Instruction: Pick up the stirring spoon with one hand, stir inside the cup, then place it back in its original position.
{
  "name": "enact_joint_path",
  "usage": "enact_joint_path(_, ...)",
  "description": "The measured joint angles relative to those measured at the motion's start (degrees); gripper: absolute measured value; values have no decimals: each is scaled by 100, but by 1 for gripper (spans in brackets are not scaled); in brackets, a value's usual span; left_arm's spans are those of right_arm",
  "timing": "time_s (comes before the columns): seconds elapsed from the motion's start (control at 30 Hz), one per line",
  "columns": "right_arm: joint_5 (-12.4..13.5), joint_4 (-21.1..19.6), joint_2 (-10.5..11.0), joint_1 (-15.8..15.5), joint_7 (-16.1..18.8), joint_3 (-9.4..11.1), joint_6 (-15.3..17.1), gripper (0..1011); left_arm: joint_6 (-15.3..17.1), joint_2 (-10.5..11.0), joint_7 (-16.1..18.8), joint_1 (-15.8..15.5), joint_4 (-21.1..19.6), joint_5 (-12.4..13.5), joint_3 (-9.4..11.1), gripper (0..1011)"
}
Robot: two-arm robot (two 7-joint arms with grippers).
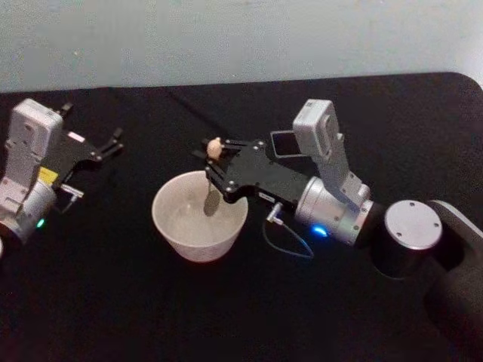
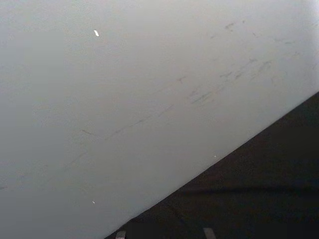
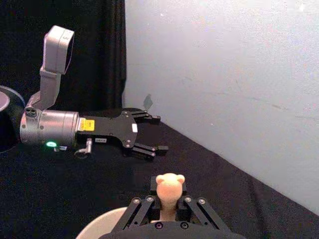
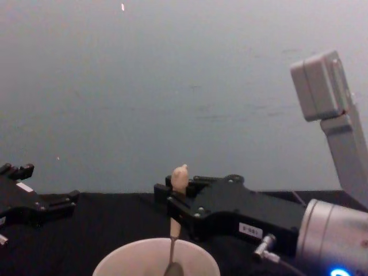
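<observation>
The stirring spoon hangs upright with its beige knob on top. Its thin stem runs down into the cup, and the dark bowl sits inside near the far wall. My right gripper is shut on the spoon's handle just below the knob, above the cup's far rim. The dark grey square holder stands behind the right wrist, partly hidden. My left gripper rests open at the table's far left, away from the cup, and it also shows open as the left gripper.
A black cloth covers the table, with a pale wall along its far edge. The right arm's round joint lies over the right side. A thin cable loops beside the cup.
</observation>
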Motion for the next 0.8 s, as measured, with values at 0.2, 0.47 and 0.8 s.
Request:
enact_joint_path(0.2, 49, -153, 99, -121, 53, 22, 52, 174, 0, 0, 0, 0, 0, 0, 0, 1001)
enact_joint_path(0.47, 99, -263, 156, -199, 102, 15, 82, 175, 0, 0, 0, 0, 0, 0, 0, 1001)
enact_joint_path(0.8, 122, -301, 158, -204, 101, 11, 82, 174, 0, 0, 0, 0, 0, 0, 0, 1001)
